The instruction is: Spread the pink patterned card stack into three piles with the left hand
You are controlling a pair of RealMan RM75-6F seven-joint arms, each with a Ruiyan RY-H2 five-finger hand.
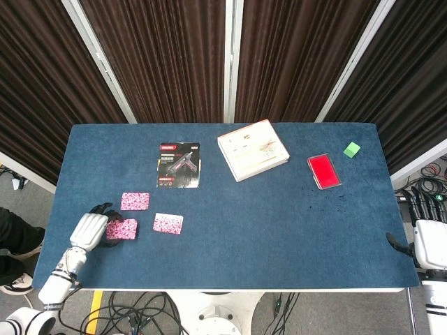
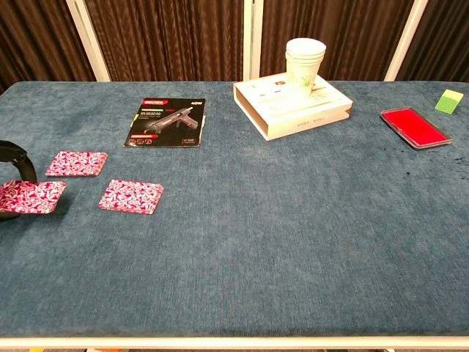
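Near the front-left corner of the table [image 1: 279, 237], the left hand [image 1: 89, 230] holds a pink card pile [image 2: 29, 196], fingers clamped on its left end. A second pile [image 2: 131, 196] lies just to its right, and a third pile [image 2: 77, 163] lies slightly farther back, all apart. The right hand [image 1: 427, 246] sits off the table's right edge; I cannot tell its finger state. Farther back lie a glue gun package [image 1: 179, 165], a box [image 1: 252, 149], and a red case [image 1: 324, 171].

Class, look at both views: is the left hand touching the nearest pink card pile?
Touching. In the chest view, the left hand has dark fingers over the nearest pink card pile.
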